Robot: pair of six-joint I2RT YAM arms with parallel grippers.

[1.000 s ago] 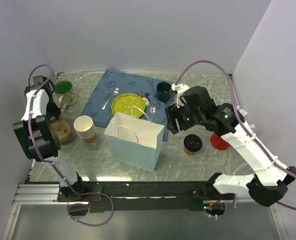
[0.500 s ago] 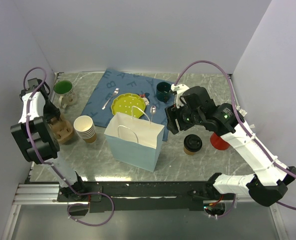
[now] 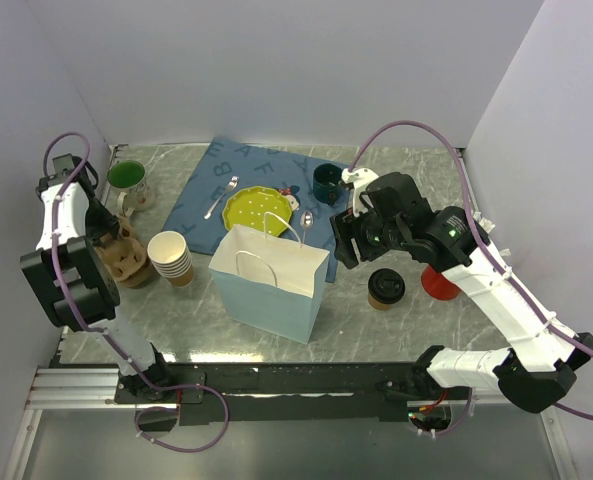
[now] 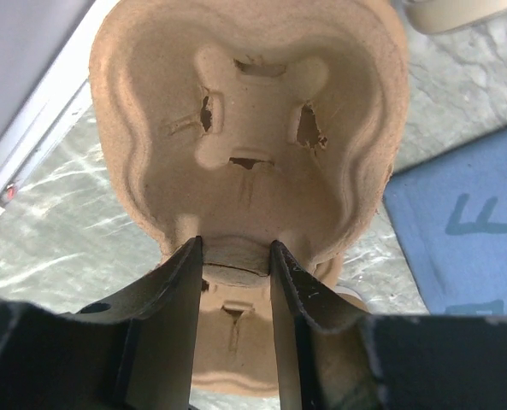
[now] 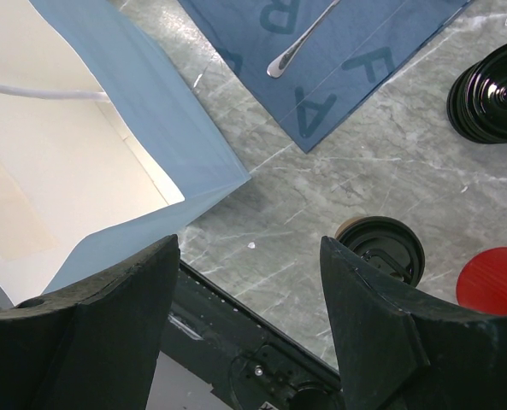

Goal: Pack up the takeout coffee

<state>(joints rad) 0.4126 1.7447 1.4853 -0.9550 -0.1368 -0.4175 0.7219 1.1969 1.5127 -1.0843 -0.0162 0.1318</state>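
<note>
The left arm (image 3: 61, 215) has been swung a little further toward the left wall. The pulp cup carrier (image 3: 128, 260), pinched in the left claw (image 4: 233, 249), has been turned so that its pockets are shown more fully from above.

A robot lab's test booth: plain pale walls (image 3: 276, 70) box in a marble-look table (image 3: 376, 330). The left arm (image 3: 61, 215) and right arm (image 3: 506, 300) (purple cables (image 3: 406, 125) looped over both) are bolted to a metal rail (image 3: 76, 385), with a bag (image 3: 271, 285) and cups (image 3: 171, 258) laid out.
</note>
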